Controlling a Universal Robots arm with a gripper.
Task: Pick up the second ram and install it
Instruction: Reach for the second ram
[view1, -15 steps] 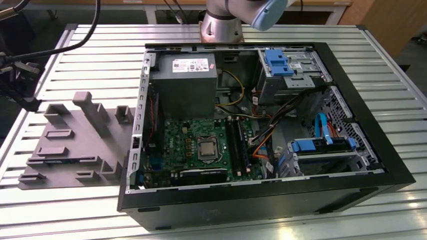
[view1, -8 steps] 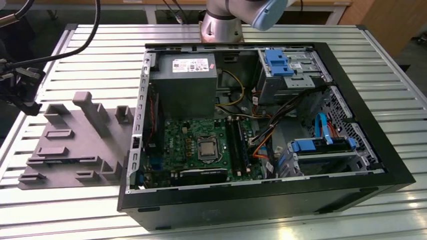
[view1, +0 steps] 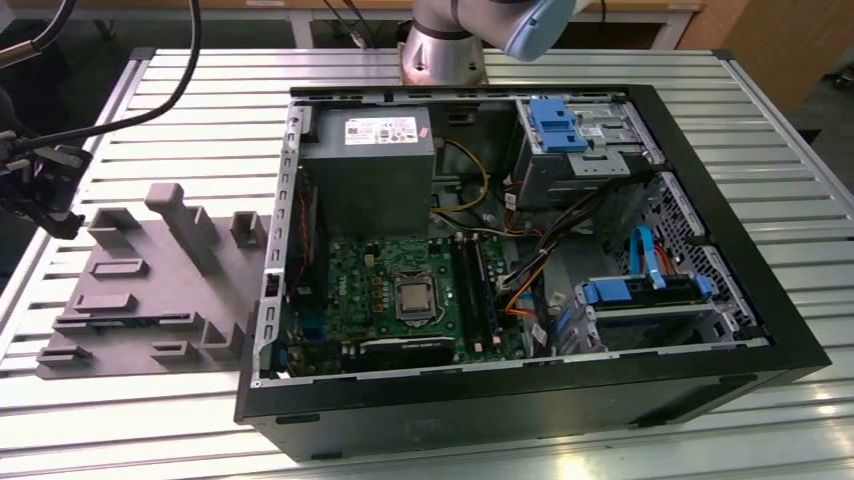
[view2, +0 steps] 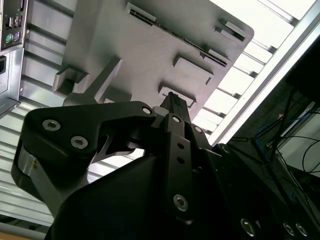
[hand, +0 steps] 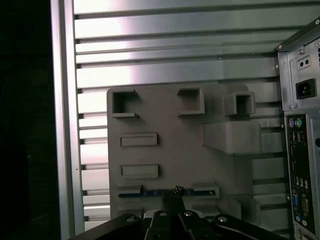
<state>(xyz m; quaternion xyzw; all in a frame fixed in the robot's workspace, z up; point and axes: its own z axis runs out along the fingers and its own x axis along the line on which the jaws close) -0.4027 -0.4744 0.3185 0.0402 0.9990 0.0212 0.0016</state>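
I see the blue ram stick sitting in a slot of the grey holder tray. The tray lies on the slatted table, beside the open computer case. My gripper hangs above the stick, fingers pressed together and holding nothing.

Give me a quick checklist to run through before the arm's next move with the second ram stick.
1. The second ram lies in its slot on the grey fixture: ok.
2. The gripper sits at the middle of the stick's length: ok.
3. Secure hold on the stick: no.
4. The case is open, with the black memory slots exposed: ok.
5. The orange cables are clear of those slots: cannot tell.
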